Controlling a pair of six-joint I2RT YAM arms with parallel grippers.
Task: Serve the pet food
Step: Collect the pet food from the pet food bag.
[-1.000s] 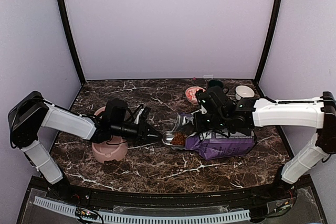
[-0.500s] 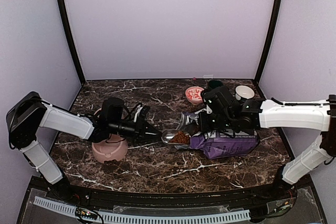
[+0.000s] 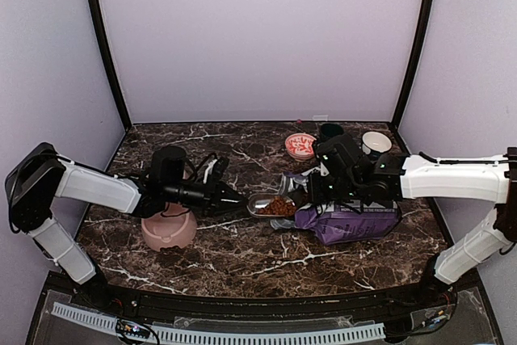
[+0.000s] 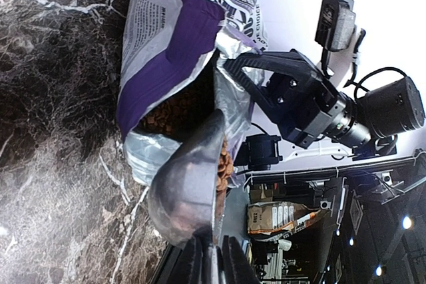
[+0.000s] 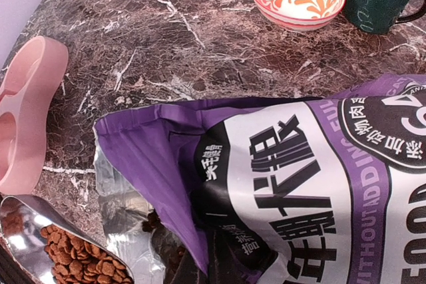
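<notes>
Scooping was the step in hand as I judged it: the left gripper (image 3: 239, 201) was clamped on the handle of the metal scoop (image 3: 269, 205), and the pet food (image 3: 278, 207) lay as a loose reddish-brown heap in the scoop's bowl, just ahead of those fingertips, with more of it dark inside the mouth of the bag (image 3: 355, 220) beyond the scoop's tip. The right gripper (image 3: 311, 191) had its jaws together, and from the left wrist view I took it to be pinching the bag's foil lip to keep the mouth open (its own wrist camera hid the fingers under the purple panel, so this was my reading and not a plain sight). The pink double bowl (image 3: 168, 228) sat behind the left gripper, under that arm's forearm, with no kibble in it that I could see. The next move, to my mind, called for keeping the scoop level while drawing it back toward the bowl, then tipping it over one of the wells; a hasty turn of the wrist would spill pellets on the marble. Compared with a second before, the scoop had come out of the bag's mouth and rested a little farther from the right gripper, more kibble showed in it, and the right gripper with the bag's lip had shifted slightly away from the left.
</notes>
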